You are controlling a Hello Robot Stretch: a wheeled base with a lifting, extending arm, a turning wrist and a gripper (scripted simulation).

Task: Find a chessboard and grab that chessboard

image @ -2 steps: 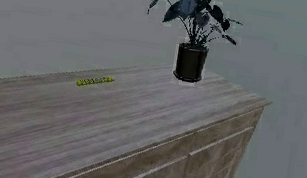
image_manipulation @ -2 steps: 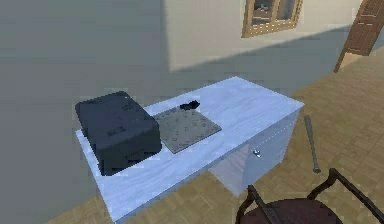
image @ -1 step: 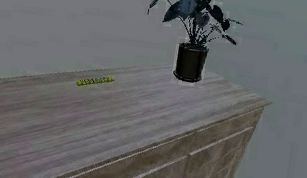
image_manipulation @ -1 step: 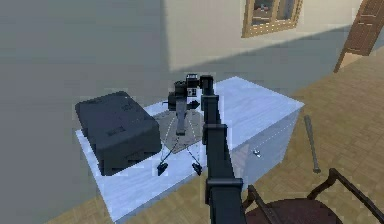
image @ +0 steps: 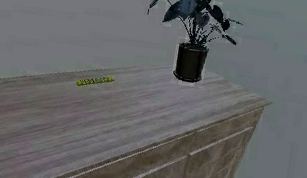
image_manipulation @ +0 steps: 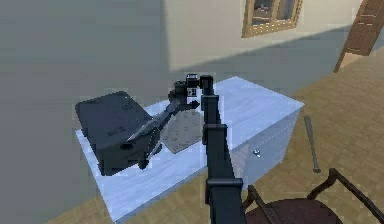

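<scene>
Grey-brown wood cabinet (image: pixel 75 126), forward view, against a plain grey wall. On its top:
- one dark-leaved plant (image: pixel 194 17) in a black pot (image: pixel 191 62), toward the far right corner;
- one small yellow-green strip (image: pixel 94 82), lying flat near the back edge, well apart from the pot.

Pale blue-white tabletop (image_manipulation: pixel 255 110), arm side view, on a wooden floor. On it:
- one bulky black box (image_manipulation: pixel 108 125) at the left end;
- one flat, speckled grey square board (image_manipulation: pixel 185 137), just beside the box on its right. This is likely the chessboard, though no squares can be made out.

Dark arm (image_manipulation: pixel 220 160) rises from the bottom edge over the tabletop. The claw (image_manipulation: pixel 150 148) slants down-left, with its fingers ending at the black box's near right corner, next to the square board. Whether it has hold of anything cannot be told.

Surroundings: dark chair (image_manipulation: pixel 300 208) at the bottom right; thin grey stick (image_manipulation: pixel 312 145) lying on the floor by the tabletop's right end; wood-framed window (image_manipulation: pixel 272 15); brown door (image_manipulation: pixel 366 35).
</scene>
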